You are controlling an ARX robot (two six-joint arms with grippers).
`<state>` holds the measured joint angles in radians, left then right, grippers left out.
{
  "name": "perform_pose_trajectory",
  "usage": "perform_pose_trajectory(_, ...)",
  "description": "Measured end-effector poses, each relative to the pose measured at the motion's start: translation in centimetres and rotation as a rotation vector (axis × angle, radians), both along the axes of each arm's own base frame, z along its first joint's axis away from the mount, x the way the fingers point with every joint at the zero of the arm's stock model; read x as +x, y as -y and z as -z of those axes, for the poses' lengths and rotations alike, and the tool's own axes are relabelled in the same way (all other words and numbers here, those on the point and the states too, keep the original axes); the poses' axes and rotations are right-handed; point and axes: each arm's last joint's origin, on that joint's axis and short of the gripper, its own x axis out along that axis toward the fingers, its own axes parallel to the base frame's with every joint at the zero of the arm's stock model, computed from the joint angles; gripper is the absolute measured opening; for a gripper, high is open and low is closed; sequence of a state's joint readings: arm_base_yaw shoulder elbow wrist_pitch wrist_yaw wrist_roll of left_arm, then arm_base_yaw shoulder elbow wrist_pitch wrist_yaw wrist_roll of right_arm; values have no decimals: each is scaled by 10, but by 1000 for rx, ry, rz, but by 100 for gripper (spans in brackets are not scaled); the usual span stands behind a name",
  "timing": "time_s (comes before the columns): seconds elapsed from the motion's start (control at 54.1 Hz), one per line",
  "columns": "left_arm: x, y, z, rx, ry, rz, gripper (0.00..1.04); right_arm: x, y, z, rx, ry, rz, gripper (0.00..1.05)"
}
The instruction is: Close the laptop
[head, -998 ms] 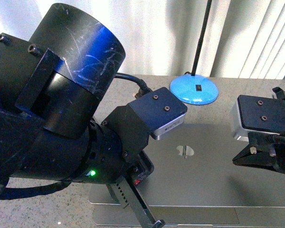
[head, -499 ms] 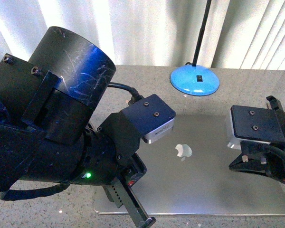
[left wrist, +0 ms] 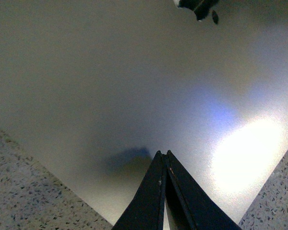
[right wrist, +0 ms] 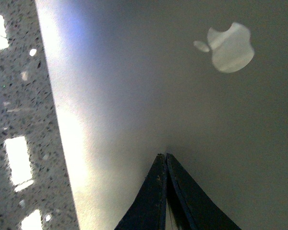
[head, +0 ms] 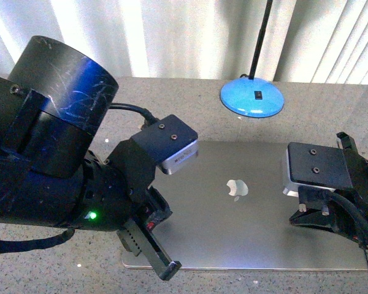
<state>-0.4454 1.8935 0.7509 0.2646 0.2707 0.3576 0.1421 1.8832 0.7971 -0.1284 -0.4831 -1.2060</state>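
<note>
Lying flat now, the laptop (head: 245, 220) has dropped shut at the table's (head: 172, 98) centre. The left gripper (left wrist: 163, 155) at its 8 o'clock and the right gripper (right wrist: 162, 158) at 3 o'clock are pinched closed and empty, tips at the lid. The closing looks done.

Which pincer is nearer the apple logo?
Right. The right pincer is over the lid beside the apple logo; the left pincer is by the lid's near left corner.
</note>
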Motion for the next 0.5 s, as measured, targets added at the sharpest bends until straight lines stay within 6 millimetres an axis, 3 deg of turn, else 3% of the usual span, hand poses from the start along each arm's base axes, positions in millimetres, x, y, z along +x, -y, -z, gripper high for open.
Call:
perform_pose_trajectory(0.148,3,-9,-13,-77,35,-64,4,4,-3,-8,48,71,42,3)
perform_pose_trajectory(0.24,12,-25,-40,-202,154,-232,4,15,-5,-31,79,250,164,4)
perform_pose_trajectory(0.314,23,-43,-74,-348,287,-411,16,25,-5,-57,166,368,281,15)
perform_pose_trajectory(0.37,25,-49,-84,-401,303,-465,23,28,-5,-66,200,388,316,22)
perform_pose_trajectory(0.499,26,-54,-86,-445,279,-523,42,27,-5,-66,230,358,361,42)
